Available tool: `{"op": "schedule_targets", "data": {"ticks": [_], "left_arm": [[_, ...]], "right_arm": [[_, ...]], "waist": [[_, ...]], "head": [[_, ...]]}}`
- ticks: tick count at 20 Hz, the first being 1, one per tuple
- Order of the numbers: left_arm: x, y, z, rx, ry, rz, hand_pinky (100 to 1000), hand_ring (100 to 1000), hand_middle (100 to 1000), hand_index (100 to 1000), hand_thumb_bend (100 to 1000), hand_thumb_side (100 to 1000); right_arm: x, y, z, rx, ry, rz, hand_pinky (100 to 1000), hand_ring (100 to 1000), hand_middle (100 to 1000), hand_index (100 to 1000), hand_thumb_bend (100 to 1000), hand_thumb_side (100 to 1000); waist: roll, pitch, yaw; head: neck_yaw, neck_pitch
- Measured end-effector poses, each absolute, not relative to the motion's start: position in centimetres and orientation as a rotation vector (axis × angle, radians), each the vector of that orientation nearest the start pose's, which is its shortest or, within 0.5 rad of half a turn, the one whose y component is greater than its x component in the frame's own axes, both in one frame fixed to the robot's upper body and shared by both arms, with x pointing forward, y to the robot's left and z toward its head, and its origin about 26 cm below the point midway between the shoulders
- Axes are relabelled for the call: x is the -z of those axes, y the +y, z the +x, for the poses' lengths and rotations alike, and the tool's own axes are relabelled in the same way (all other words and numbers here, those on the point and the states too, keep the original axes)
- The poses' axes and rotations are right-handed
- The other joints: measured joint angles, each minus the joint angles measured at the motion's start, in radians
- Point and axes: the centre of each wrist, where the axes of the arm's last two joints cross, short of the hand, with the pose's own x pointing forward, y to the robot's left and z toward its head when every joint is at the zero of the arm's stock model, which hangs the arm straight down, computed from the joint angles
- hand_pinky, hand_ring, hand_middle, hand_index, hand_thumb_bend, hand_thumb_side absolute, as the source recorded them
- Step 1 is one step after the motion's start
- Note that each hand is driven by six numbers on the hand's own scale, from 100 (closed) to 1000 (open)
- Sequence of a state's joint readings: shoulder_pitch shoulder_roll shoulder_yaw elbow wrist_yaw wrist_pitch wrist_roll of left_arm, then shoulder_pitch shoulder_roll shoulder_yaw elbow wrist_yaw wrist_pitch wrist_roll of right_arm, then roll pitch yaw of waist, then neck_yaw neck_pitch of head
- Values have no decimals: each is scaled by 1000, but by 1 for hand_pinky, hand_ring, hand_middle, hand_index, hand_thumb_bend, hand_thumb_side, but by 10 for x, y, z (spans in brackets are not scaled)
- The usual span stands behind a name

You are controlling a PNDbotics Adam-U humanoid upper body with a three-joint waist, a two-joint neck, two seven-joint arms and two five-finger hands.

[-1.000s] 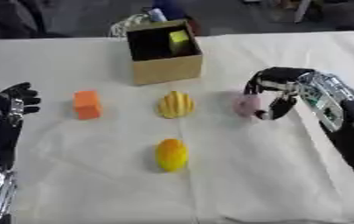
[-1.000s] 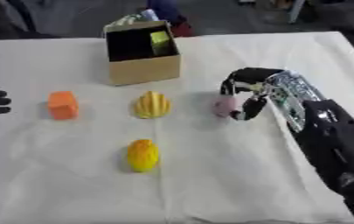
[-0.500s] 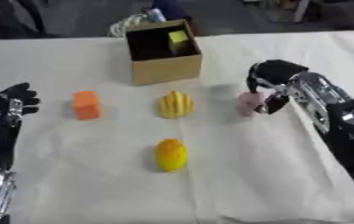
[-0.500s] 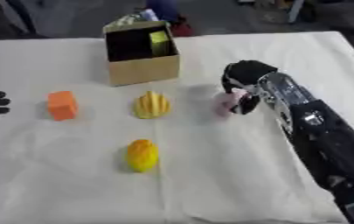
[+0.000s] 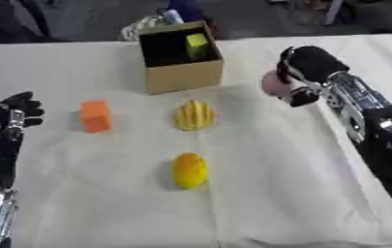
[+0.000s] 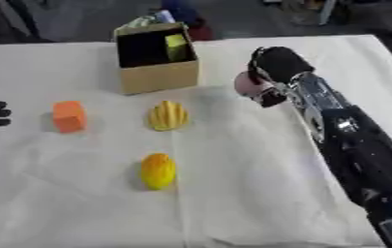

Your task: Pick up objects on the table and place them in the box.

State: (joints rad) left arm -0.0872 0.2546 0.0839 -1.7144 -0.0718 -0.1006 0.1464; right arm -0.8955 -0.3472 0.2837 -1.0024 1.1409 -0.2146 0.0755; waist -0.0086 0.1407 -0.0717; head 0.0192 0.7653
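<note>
Lower centre: an orange-yellow fruit (image 5: 188,169) lies on the cloth-covered counter (image 5: 258,203).
Lower left: left hand (image 5: 8,121) rests idle, fingers straight.
Middle: ridged yellow piece (image 5: 194,115) and orange block (image 5: 95,116) wait untouched.
Right of centre: right hand (image 5: 305,72), fingers clamped on pink object (image 5: 274,83), held above the cloth.
Upper centre: box (image 5: 182,77) is open, a yellow-green item inside.
Advice: the pink object should be carried up-left over the rim and released only once above the opening.

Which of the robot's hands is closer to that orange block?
The left hand. It rests open just left of the orange block. The right hand is far across the table, curled round a pink object.
</note>
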Motion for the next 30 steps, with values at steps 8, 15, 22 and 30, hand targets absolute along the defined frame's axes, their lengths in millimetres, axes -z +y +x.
{"op": "schedule_targets", "data": {"ticks": [8,15,22,30], "left_arm": [[-71,309,297,112,-1916,389,690,676,634,788,100,821],[-80,300,305,146,-1950,347,690,676,633,788,100,819],[-88,291,312,183,-1981,299,691,676,633,789,100,815],[-90,289,313,191,-1989,288,691,675,632,788,100,817]], "right_arm": [[-233,-182,481,-1513,-1734,-1186,620,513,419,377,244,100],[-237,-161,499,-1388,-1699,-1228,619,513,425,384,206,100],[-213,-152,511,-1240,-1593,-1279,588,497,424,438,100,100],[-193,-151,514,-1129,-1551,-1281,644,606,592,835,100,130]], "waist": [[0,0,45],[0,11,127],[1,35,199],[1,39,215]], "head": [[-17,0],[-64,0],[-124,0],[-157,0]]}}
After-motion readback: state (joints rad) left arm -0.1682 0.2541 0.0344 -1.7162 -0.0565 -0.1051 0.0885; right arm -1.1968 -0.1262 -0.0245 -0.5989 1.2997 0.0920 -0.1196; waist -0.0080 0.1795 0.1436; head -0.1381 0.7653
